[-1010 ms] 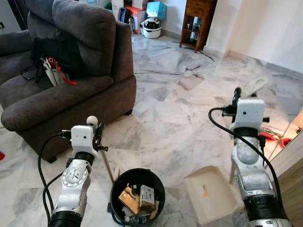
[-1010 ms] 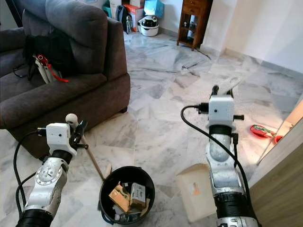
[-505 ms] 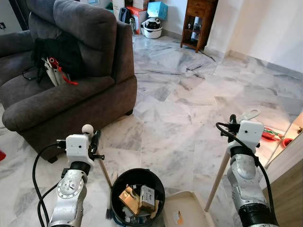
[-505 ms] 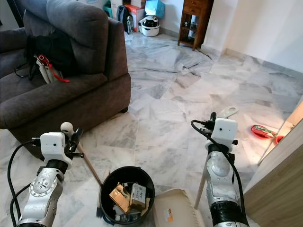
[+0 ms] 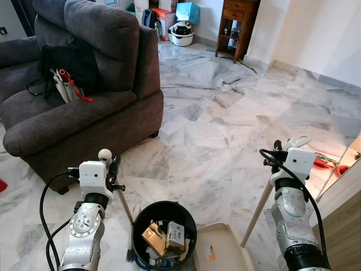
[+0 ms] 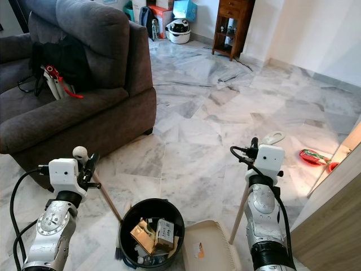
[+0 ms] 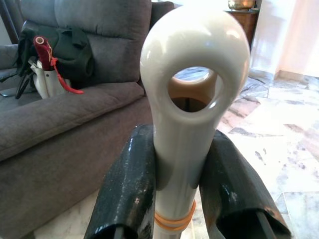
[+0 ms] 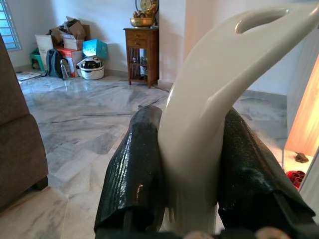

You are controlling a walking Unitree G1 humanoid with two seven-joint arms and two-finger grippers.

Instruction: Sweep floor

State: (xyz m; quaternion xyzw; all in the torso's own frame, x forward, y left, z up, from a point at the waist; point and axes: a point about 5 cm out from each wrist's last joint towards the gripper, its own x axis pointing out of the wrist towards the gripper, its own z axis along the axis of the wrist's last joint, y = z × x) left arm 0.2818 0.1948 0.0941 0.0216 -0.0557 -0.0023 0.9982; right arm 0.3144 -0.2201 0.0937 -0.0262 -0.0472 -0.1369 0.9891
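Black bin (image 5: 164, 228), landmark: left gripper (image 7: 177, 189) clamps broom handle (image 7: 184, 124) on its left, right gripper (image 8: 192, 164) clamps dustpan handle (image 8: 219, 99), pan (image 5: 223, 251) grounded on its right, positioned for tipping sweepings.

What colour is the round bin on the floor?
Black round plastic bin; clearest in the left eye view.

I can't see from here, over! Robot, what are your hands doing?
Left hand shut on broom handle. Right hand shut on dustpan handle. Dustpan on floor beside black bin. Bin holds trash.
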